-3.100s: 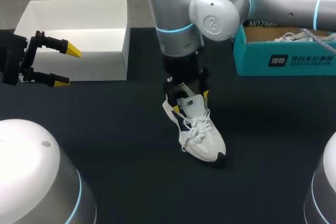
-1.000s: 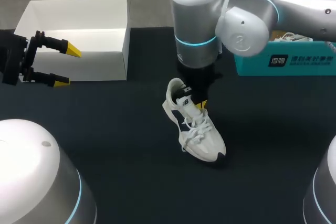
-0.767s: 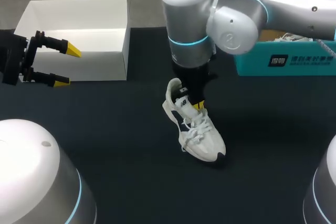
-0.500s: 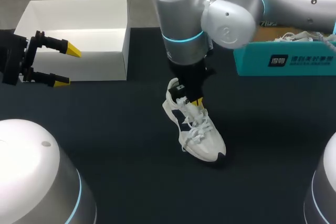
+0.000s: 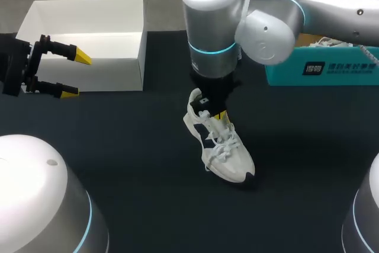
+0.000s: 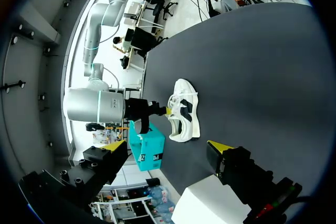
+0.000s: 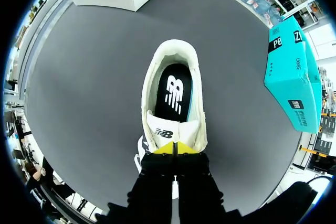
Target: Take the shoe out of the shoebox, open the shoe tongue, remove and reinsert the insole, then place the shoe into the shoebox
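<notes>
The right gripper had its yellow tips pressed together at the upper part of the tongue; whether any tongue material was caught between them could not be determined. Three seconds earlier the same fingers had been spread, straddling the collar. Since then they had closed and the wrist had turned above the heel, while the shoe had not moved. This indicated that the tongue-opening step was in hand and that the insole had not yet been removed: it lay flat inside, black with a white mark. The shoe was white with dark side panels and loosely tied laces. It stood upright on the table, between the white box and the teal shoebox. The left gripper hung spread beside the white box, holding nothing.
</notes>
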